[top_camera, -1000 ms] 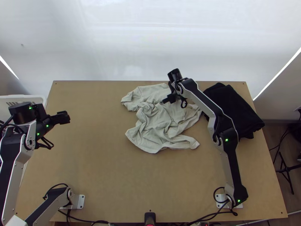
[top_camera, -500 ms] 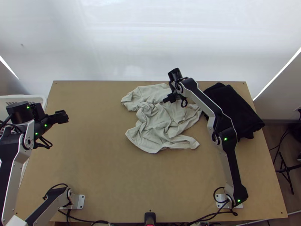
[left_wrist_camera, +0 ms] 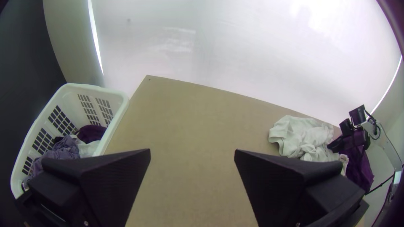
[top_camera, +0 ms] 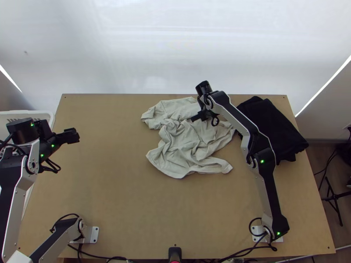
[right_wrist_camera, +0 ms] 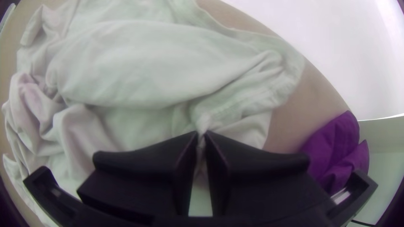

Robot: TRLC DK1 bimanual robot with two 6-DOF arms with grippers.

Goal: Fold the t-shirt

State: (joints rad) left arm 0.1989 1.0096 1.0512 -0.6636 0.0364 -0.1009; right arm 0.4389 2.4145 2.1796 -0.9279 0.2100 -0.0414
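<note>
The right wrist view shows the right hand (top_camera: 194, 119) pinching the rumpled t-shirt (right_wrist_camera: 139, 63).

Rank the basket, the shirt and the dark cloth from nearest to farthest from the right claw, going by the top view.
1. Shirt: at the right claw itself, a bit of it pinched between the fingers.
2. Dark cloth: a short way to the claw's right, by the table's right edge.
3. Basket: far across, at the table's left edge.

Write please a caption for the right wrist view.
Right gripper pinching a fold of the crumpled pale t-shirt, purple cloth nearby.
</note>
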